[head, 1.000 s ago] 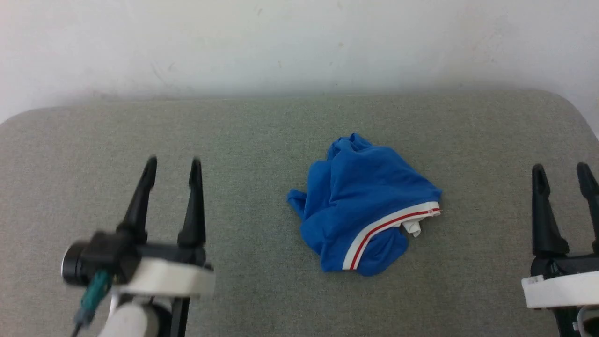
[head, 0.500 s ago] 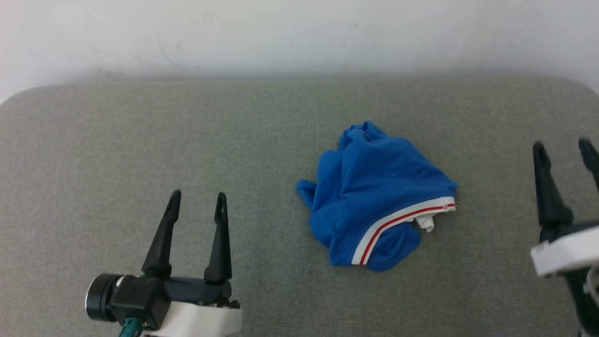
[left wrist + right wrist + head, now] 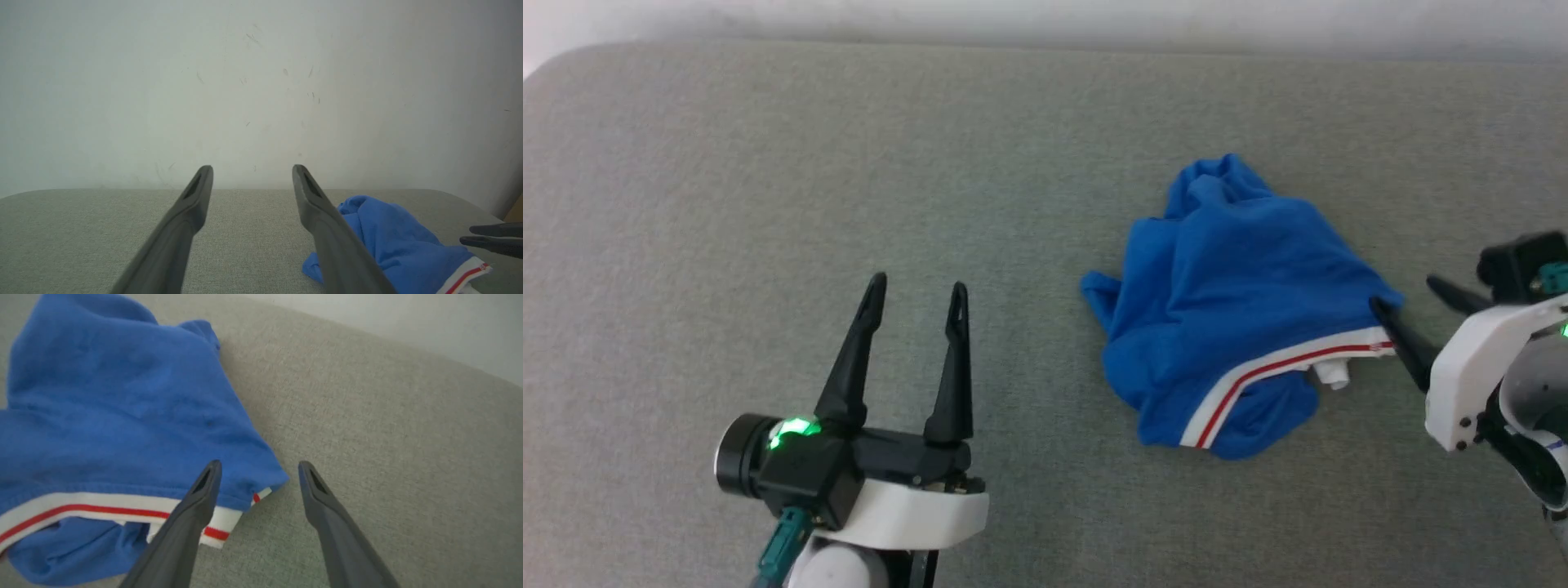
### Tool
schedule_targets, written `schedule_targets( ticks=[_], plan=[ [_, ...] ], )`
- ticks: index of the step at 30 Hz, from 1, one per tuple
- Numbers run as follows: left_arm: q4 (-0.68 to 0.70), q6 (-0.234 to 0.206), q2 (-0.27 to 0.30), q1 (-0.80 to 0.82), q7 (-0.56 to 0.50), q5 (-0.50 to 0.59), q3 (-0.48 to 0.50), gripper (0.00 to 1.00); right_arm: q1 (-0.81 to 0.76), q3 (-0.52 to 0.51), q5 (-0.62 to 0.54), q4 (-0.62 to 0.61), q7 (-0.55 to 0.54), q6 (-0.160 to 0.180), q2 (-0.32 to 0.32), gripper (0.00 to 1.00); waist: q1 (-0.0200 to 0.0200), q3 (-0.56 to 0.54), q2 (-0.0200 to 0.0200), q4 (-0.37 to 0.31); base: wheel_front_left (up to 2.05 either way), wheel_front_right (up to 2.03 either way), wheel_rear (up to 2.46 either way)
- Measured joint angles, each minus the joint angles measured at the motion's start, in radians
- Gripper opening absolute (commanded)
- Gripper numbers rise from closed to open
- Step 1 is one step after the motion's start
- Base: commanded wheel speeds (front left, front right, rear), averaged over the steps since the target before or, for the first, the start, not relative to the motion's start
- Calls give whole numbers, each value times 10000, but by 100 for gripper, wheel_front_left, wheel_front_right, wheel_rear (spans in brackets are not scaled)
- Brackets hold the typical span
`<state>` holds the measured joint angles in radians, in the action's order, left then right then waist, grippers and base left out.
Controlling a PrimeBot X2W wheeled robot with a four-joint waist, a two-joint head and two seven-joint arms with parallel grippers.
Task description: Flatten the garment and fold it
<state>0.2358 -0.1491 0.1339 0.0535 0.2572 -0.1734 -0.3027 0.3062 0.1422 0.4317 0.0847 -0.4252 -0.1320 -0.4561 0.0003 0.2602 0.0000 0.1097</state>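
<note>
Right end effector (image 3: 1403,292), fingers apart, hovers at the right edge of the crumpled shirt (image 3: 1241,261); soft, light and floppy, it looks best pinched by its striped trim (image 3: 1274,367).

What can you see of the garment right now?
The garment is bright blue, soft knit-looking cloth, crumpled in a loose heap on the grey fabric surface, not flattened. A white band with a red stripe runs along its near edge, a white scrap peeking beneath. The open right gripper straddles its striped corner; contact is unclear.
</note>
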Motion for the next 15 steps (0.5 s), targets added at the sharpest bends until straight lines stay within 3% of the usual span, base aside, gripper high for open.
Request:
schedule_targets(
  ticks=[6, 10, 11, 12, 15],
  plan=[
    [-355, 272, -341, 372, 0, 159, -104, 100, 278, 1218, 550, 1475, 6, 2, -685, 100, -1, 410, 0, 576, 0, 0, 0],
    [-527, 362, -472, 405, 0, 199, -111, 100, 635, 1501, 640, 2104, 485, 4, -918, 100, -2, 579, 0, 903, 0, 0, 0],
    [-566, 407, -481, 404, 0, 217, -102, 100, 701, 1551, 665, 2213, 531, 4, -955, 71, -3, 601, 0, 961, 0, 0, 0],
    [-606, 424, -502, 403, 0, 244, -86, 100, 756, 1563, 706, 2351, 617, 4, -970, 0, -3, 611, 0, 1006, 0, 0, 0],
    [-727, 435, -575, 367, 0, 257, -33, 100, 844, 1570, 725, 2608, 951, -12, -842, 0, -2, 526, 0, 1042, 0, 0, 0]
  ],
)
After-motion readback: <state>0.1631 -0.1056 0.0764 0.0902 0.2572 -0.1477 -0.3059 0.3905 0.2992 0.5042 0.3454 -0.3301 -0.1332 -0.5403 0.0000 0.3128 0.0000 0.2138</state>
